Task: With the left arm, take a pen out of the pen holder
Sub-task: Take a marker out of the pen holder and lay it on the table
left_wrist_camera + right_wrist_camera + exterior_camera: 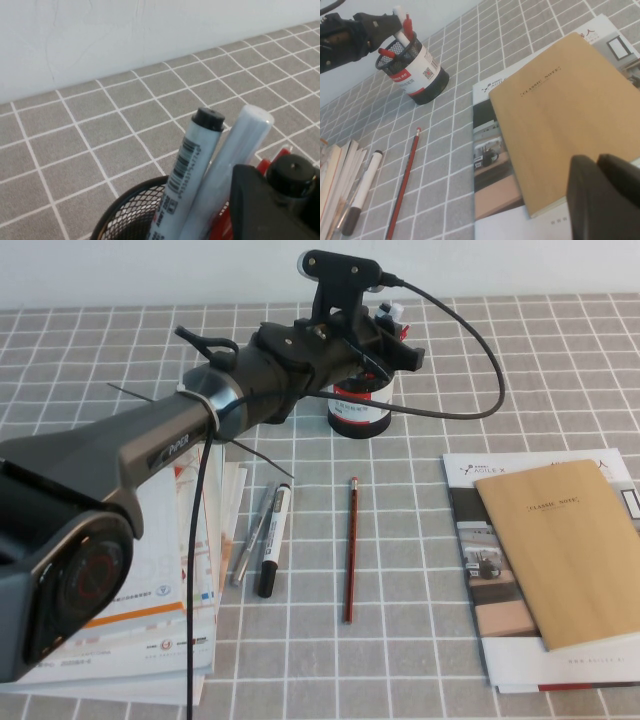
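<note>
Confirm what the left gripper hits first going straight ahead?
Probably the pens in the mesh pen holder; the left gripper is right at them, depth unclear. The right gripper hangs over the brown notebook.

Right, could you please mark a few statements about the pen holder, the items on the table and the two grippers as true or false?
1. The left gripper is at the pen holder. True.
2. The red pencil stands in the holder. False: it lies flat on the table, between the marker and the booklet.
3. The brown notebook lies on the booklet. True.
4. The right gripper holds the marker. False: it is shut on nothing, above the notebook.
5. The pen holder has tipped over. False: it stands upright with pens in it.
</note>
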